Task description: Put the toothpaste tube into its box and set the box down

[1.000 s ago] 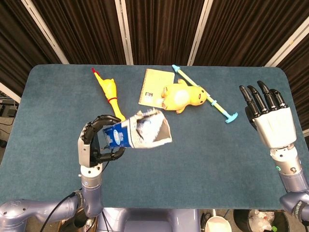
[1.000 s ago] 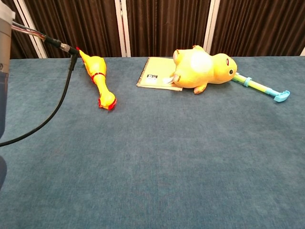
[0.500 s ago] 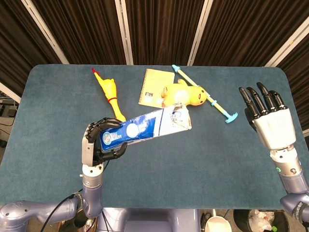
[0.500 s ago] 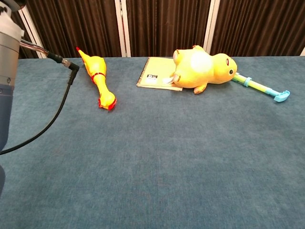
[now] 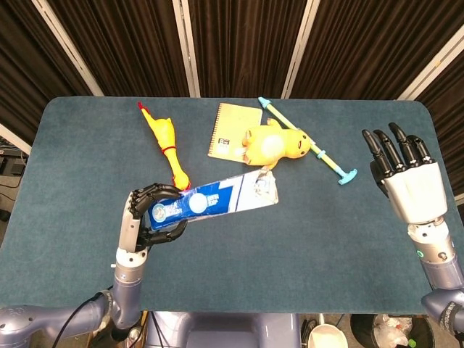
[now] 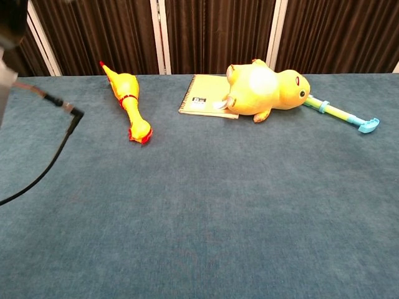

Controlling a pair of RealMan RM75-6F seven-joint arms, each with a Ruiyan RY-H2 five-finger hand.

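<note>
The left robot hand has black fingers, a pale silver-grey back and a round silver wrist, on a glossy blue-grey arm. The right robot hand matches: black fingers, whitish palm shell, grey wrist with a small green light. A thin black cable ends in an angled plug.

The left hand is gripping one end of the blue and white toothpaste box, which is reaching to the right with its open flaps at the far-right end, just near the yellow plush duck. The right hand is hovering at the right side of the blue table, holding nothing, its fingers apart. Further back, a rubber chicken, a yellow notebook and a light blue stick tool are lying on the table.
</note>
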